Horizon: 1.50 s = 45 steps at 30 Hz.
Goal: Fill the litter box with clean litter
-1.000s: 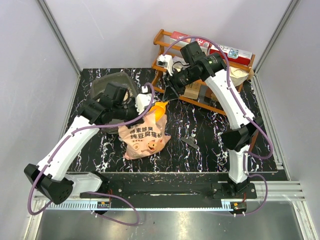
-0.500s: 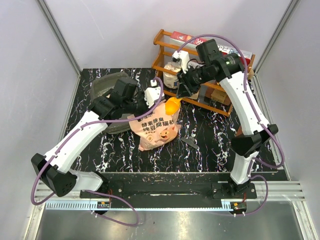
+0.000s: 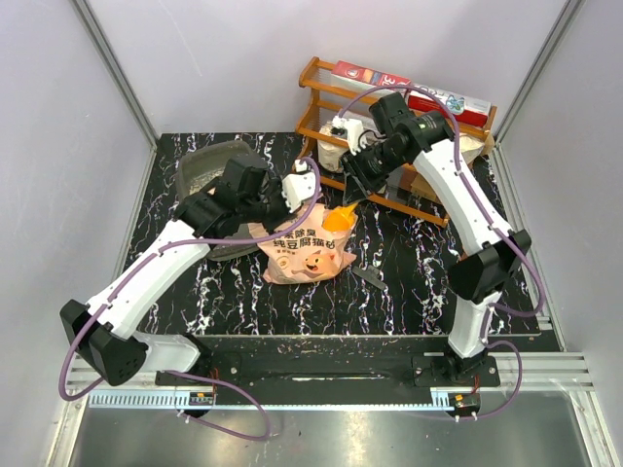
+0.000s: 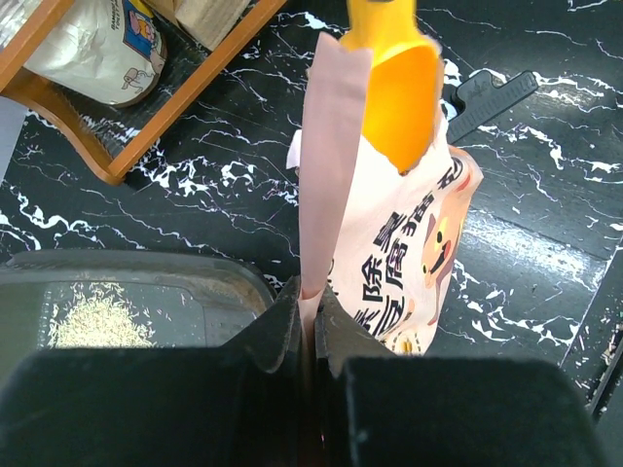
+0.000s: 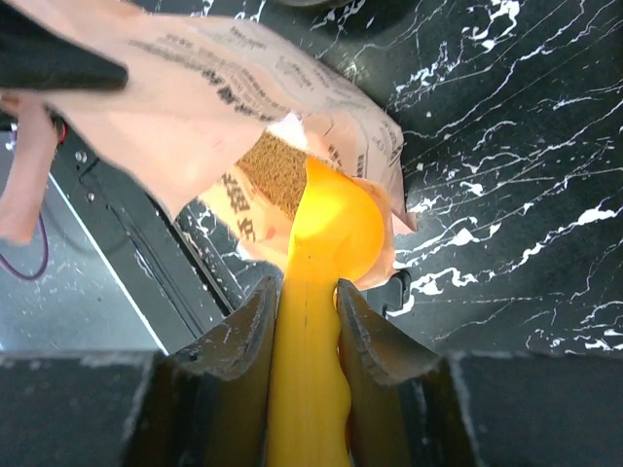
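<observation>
The pink bag [image 3: 307, 251] with the cat face stands mid-table. My left gripper [image 3: 292, 190] is shut on its top edge [image 4: 326, 175] and holds the mouth open. My right gripper [image 3: 362, 185] is shut on the handle [image 5: 307, 341] of the yellow-orange scoop [image 3: 341, 211], whose bowl [image 5: 336, 229] dips into the bag's mouth. Beige clean litter [image 5: 273, 175] shows inside the bag. The dark grey litter box [image 3: 209, 170] sits at the back left, partly hidden by my left arm; a small patch of litter [image 4: 97, 321] lies in it.
A wooden rack [image 3: 389, 136] with boxes and a white bag [image 4: 97, 49] stands at the back right, just behind my right gripper. A dark flat tool [image 3: 368, 279] lies on the marble table right of the bag. Grey walls enclose the table.
The bag and my left gripper shifted right across the table. My right gripper shifted right and brought the scoop down into the bag's mouth.
</observation>
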Each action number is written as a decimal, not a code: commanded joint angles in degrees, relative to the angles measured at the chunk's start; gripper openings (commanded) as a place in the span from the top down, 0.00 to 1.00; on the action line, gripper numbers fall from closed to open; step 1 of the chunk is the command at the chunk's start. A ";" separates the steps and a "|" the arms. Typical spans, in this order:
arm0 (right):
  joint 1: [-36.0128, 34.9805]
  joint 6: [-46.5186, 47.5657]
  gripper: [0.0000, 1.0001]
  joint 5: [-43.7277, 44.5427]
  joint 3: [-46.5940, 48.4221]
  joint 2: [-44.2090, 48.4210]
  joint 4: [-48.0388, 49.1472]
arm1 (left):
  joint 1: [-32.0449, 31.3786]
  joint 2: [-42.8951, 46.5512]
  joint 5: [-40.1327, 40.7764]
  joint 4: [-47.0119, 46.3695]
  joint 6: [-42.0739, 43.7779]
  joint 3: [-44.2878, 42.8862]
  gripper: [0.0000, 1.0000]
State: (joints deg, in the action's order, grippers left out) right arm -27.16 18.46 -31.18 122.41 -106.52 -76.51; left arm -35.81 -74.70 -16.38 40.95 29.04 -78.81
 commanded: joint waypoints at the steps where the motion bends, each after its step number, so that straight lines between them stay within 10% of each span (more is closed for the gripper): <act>1: -0.35 -7.97 1.00 1.74 8.44 -3.69 -12.26 | -0.05 6.41 -2.87 -17.66 -1.17 -1.62 1.00; 12: 1.75 -20.72 1.00 18.95 4.15 -1.50 -2.08 | -0.22 6.67 1.61 -19.68 -3.72 -1.79 1.00; 28: -0.62 -26.10 1.00 21.34 -18.15 3.78 12.78 | -0.22 4.47 3.11 -21.44 -15.06 -3.46 1.00; 37: -1.32 -31.90 1.00 11.78 -30.03 2.20 19.99 | -0.22 4.56 1.09 -21.96 -17.00 -0.83 1.00; 45: 1.05 -32.51 1.00 -16.69 -32.94 -1.41 29.56 | -0.31 5.96 0.83 -21.18 -16.47 2.16 1.00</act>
State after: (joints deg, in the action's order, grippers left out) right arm -26.17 -13.06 -30.81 92.60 -103.39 -50.30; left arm -36.38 -73.49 -13.98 33.93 13.47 -75.33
